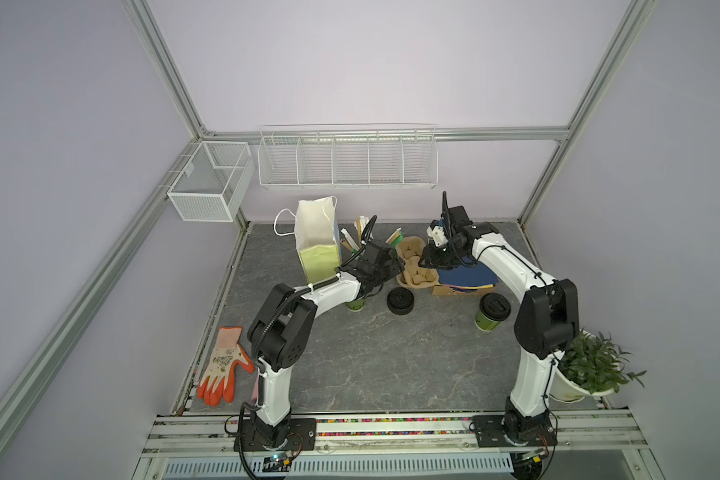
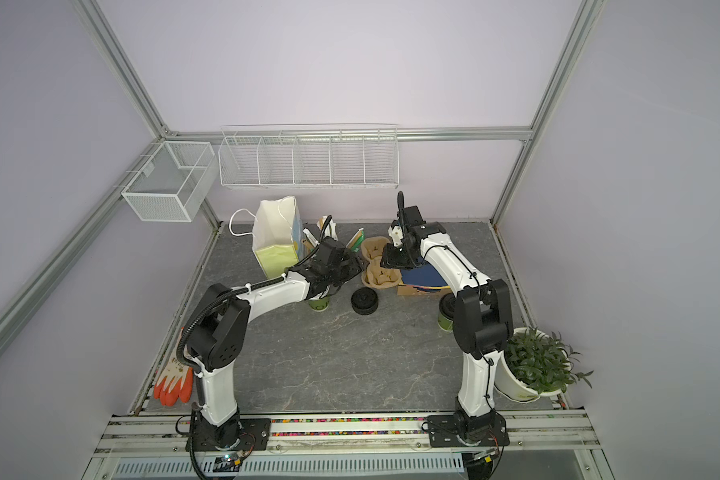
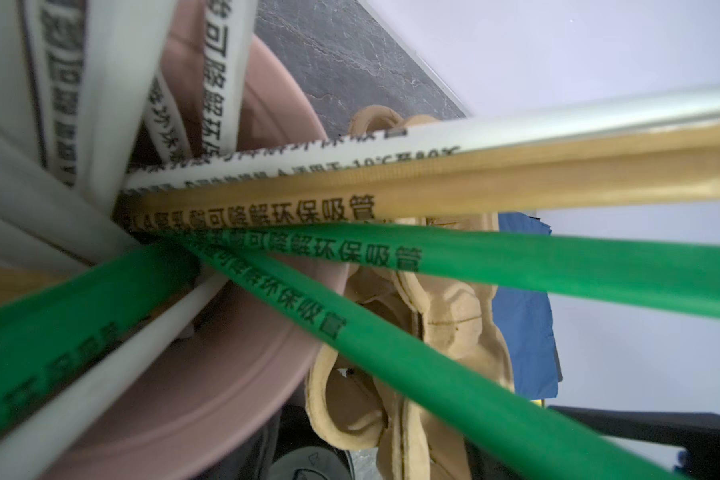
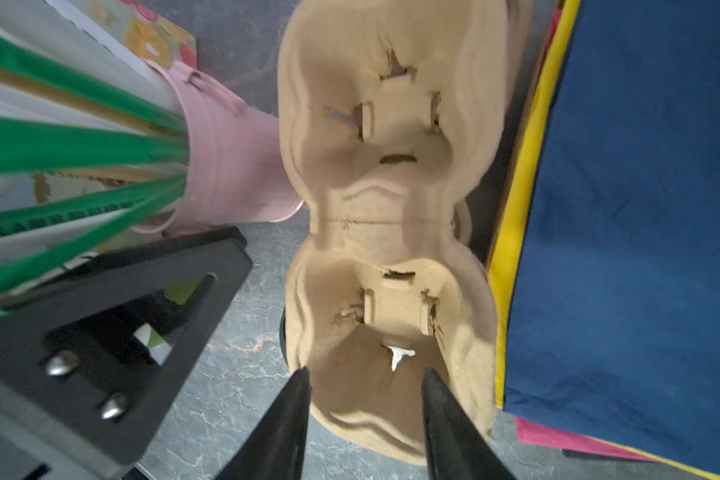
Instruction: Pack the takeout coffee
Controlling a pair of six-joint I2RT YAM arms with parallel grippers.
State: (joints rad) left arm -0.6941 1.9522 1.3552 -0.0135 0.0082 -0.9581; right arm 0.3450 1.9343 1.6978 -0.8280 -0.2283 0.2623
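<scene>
Walls: pale lilac panels point(image 1: 371, 62) stood behind and to both sides of the wire rack point(image 1: 347, 157).
Frame: aluminium rails point(image 1: 495, 134) ran level with the wire rack's top.
Floor: grey marbled slab point(image 1: 371, 353) lay below the wire rack.
Mesh basket point(image 1: 208, 183): white, hung just left of the wire rack.
Light: soft, even across the walls.

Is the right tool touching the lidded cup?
Apart. In a top view the lidded cup stands on the table, well clear of the right tool, which hangs over the carrier.
</scene>
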